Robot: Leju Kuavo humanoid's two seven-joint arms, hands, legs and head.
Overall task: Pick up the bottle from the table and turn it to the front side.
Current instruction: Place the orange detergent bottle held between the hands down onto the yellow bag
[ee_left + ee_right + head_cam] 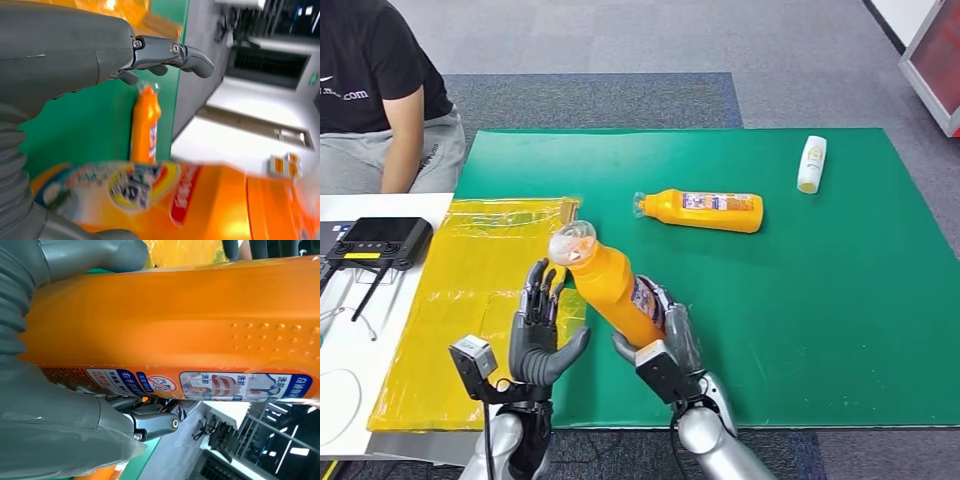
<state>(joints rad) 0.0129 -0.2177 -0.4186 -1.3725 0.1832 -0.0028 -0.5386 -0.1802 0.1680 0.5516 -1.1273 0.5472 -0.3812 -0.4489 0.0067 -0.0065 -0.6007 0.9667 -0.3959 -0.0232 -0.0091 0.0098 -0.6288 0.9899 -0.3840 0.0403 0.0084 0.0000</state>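
Two bottles in play: held bottle [610,290] lifted off tabletop [848,330], tilted, right hand [669,345] fingers gripping base; left hand [539,325] fingers spread, empty, beside neck. Step: mid-turn, likely; next needs roll until front label faces up

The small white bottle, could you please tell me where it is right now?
In the head view, the white bottle lies on the far right part of the green mat, beyond and right of the orange bottle lying flat.
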